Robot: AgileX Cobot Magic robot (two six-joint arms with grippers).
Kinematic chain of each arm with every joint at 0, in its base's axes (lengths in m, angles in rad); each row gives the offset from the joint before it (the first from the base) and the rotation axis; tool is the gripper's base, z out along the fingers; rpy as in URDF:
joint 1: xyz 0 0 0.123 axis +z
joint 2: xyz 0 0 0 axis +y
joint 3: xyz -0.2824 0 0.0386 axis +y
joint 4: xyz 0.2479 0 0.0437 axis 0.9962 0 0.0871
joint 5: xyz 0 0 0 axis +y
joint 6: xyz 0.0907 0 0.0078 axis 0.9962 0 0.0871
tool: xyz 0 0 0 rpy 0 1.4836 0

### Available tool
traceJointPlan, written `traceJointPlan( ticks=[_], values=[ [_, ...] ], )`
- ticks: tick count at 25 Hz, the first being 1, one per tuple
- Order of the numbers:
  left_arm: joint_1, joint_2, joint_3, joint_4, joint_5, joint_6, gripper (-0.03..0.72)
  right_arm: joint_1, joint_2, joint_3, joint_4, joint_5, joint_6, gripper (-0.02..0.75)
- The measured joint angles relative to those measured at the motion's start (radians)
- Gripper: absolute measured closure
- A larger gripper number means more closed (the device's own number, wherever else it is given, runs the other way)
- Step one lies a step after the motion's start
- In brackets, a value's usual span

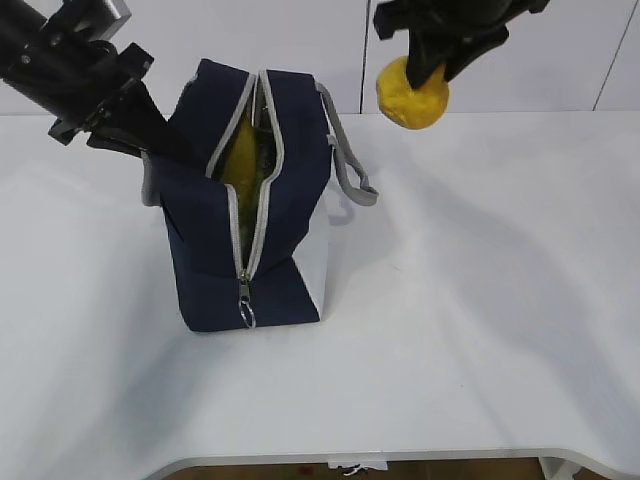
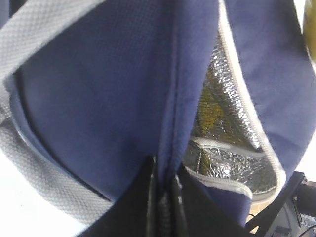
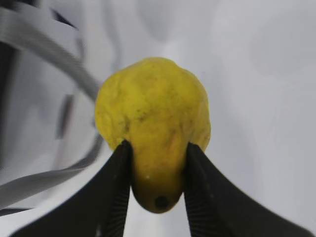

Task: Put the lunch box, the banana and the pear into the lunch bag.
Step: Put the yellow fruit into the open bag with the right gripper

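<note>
White bench (image 1: 480, 300) fills the scene, with a pale wall behind it. The pear (image 1: 411, 94) hangs in the air above the far right part of the bench, right of the lunch bag (image 1: 280, 190) and higher than its top edge. The right claw (image 1: 432, 72) holds it from above; in the right wrist view the two dark fingers (image 3: 118, 182) press on the narrow neck end of the pear (image 3: 153, 123), while the round body sticks out free below them. This grip is on the thinner part, so I judge the fruit could turn or slip if the arm moves fast.

The lunch bag stands on its end left of centre, the zipper line facing the camera and open along most of its length, the ring pull (image 1: 246, 315) low at the near end. Yellow shows inside the slit, probably the banana (image 1: 241, 150); the lunch box I cannot see. The left claw (image 2: 165, 197) is closed tight on the blue fabric at the left edge of the opening and holds that side out, so the foil lining (image 2: 222, 123) is visible.

To do this step well, the pear should travel left and stay above the rim until it is over the widest part of the gap, then go down between the zipper edges and the grey handle (image 1: 345, 160) without pushing them. The left side must hold its pull, and the release should come only when the pear is low inside
</note>
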Motion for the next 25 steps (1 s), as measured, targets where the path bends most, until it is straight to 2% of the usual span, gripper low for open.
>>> traceJointPlan(
  ticks=[8, 12, 17, 22, 24, 25],
  values=[
    [0.000, 0.000, 0.000, 0.002, 0.002, 0.000, 0.683, 0.000, 0.003, 0.000, 0.516, -0.055, -0.219, 0.483],
    [0.000, 0.000, 0.000, 0.002, 0.002, 0.000, 0.683, 0.000, 0.063, 0.000, 0.680, -0.093, -0.316, 0.483],
    [0.000, 0.000, 0.000, 0.002, 0.002, 0.000, 0.683, 0.000, 0.146, 0.000, 0.695, -0.114, -0.344, 0.483],
    [0.000, 0.000, 0.000, 0.005, 0.002, 0.000, 0.683, 0.000, 0.163, 0.000, 0.619, -0.115, -0.346, 0.482],
    [0.000, 0.000, 0.000, 0.005, 0.002, 0.000, 0.683, 0.000, 0.163, 0.000, 0.601, -0.116, -0.346, 0.457],
    [0.000, 0.000, 0.000, 0.005, 0.002, 0.000, 0.683, 0.000, 0.163, 0.000, 0.598, -0.118, -0.346, 0.419]
  ],
)
